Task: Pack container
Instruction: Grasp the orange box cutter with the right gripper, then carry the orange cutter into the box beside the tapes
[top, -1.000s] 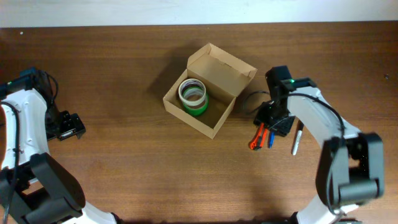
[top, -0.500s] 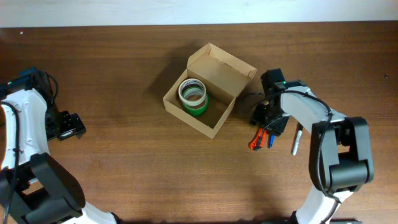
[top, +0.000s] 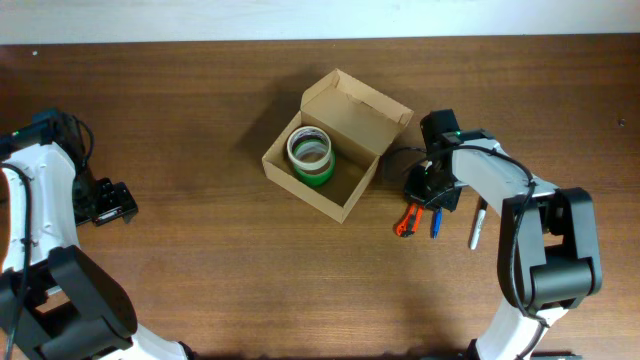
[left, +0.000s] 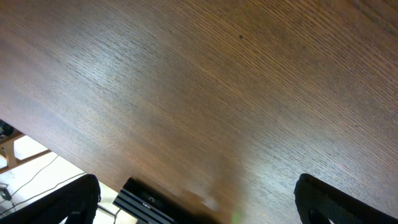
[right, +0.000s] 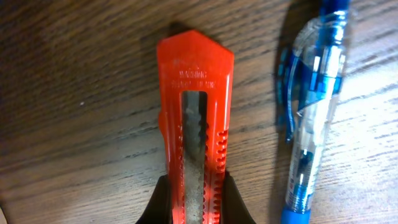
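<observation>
- The left claw (top: 118, 205), at the left edge, hangs released over the table (top: 200, 260); it can stay idle.
- The box (top: 350, 172) sits upper centre, flap up, with tape rolls (top: 311, 155) in its left part; aim for the free right part.
- Right of the box, the right claw (top: 428, 193) is grasping the orange cutter (right: 194, 93); lift straight up, clear of the blue pen (right: 311, 112) just beside it.

Between clamped jaws, an orange box cutter (right: 194, 112); blue pen (right: 314, 118) just beside, on wooden table (right: 74, 93)
</observation>
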